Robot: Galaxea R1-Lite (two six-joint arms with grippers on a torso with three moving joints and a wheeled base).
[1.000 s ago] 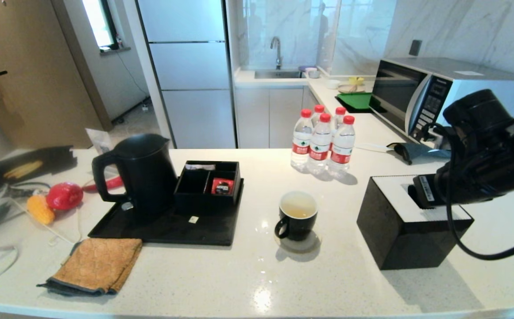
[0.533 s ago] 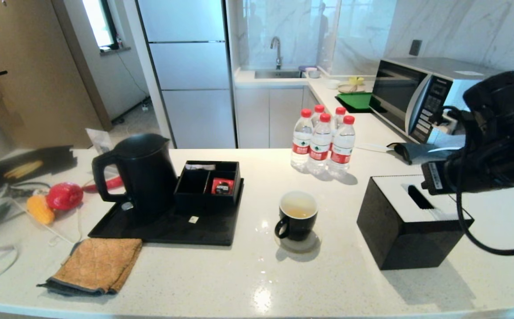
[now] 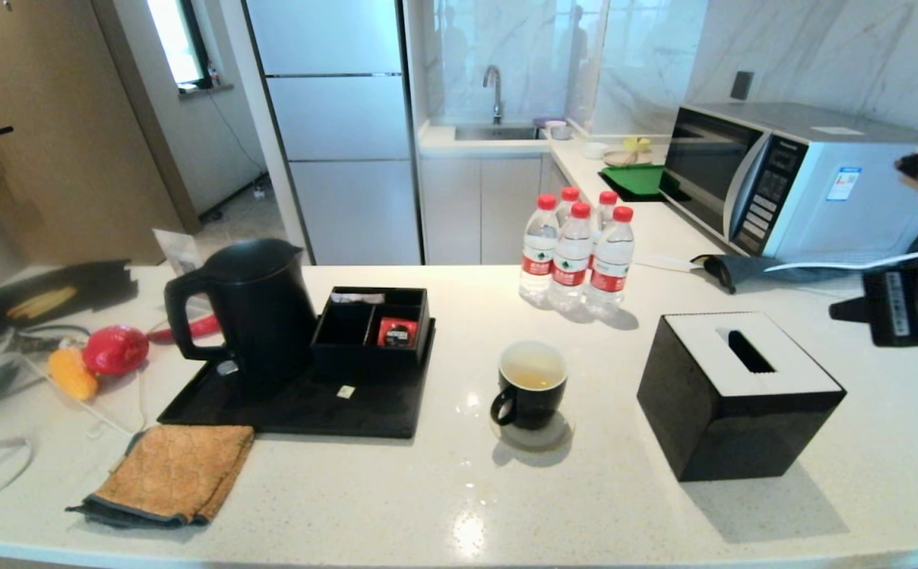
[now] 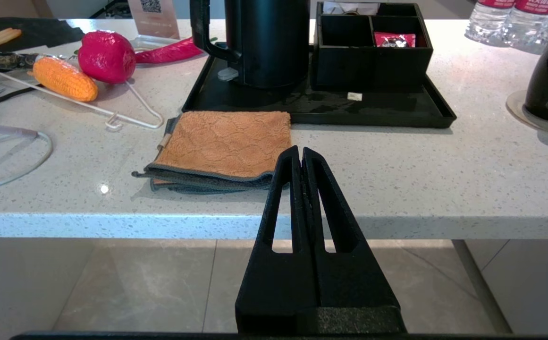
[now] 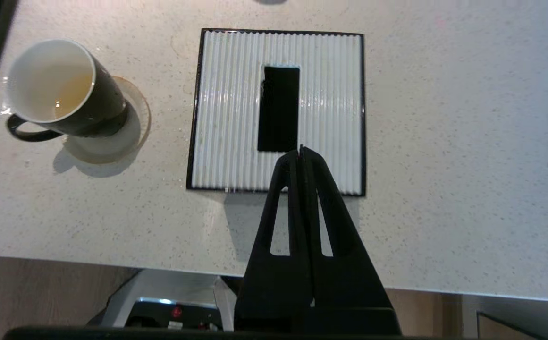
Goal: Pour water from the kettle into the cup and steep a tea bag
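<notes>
Kettle (image 3: 247, 310) stood on the black tray (image 3: 300, 407) at left; likely heavy, rigid, best taken by its loop handle. Cup (image 3: 532, 384) holding water (image 3: 534, 371) sat mid-counter, breakable. Right gripper (image 5: 301, 153) above the tissue box (image 5: 278, 111), left gripper (image 4: 300, 156) near the counter edge, both pressed together, empty.

Matte black hand (image 5: 301, 152); slotted triangular fingers (image 4: 318, 174); white-labelled arm.
</notes>
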